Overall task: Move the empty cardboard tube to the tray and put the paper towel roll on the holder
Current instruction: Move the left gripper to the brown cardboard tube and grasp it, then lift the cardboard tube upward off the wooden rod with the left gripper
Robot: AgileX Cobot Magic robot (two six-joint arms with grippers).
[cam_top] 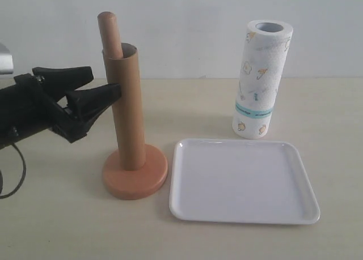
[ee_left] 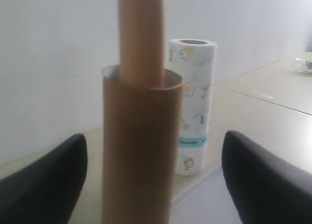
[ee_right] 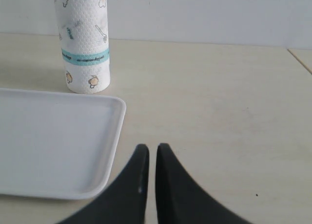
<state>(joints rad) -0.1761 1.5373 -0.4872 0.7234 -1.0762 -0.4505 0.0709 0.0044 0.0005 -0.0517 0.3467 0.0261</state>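
My left tool point(cam_top: 105, 82) is open wide, moving in to straddle the empty cardboard tube point(cam_top: 126, 113), holding nothing; the tube sits over the post of the holder point(cam_top: 135, 178), beside the tray point(cam_top: 244, 180); my right tool point(ee_right: 148, 185) is almost closed and empty, over the desk point(cam_top: 57, 226); if I lift crooked, the tube may rub the post and tip the holder.

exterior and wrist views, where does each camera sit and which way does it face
Exterior: off the arms, facing the table; sees empty cardboard tube over the holder, tray; left gripper shows at left.
Left wrist: on the left arm, facing the tube between open fingers.
Right wrist: on the right arm, facing the tray corner; right gripper shut.
Shared: paper towel roll shows in all three.
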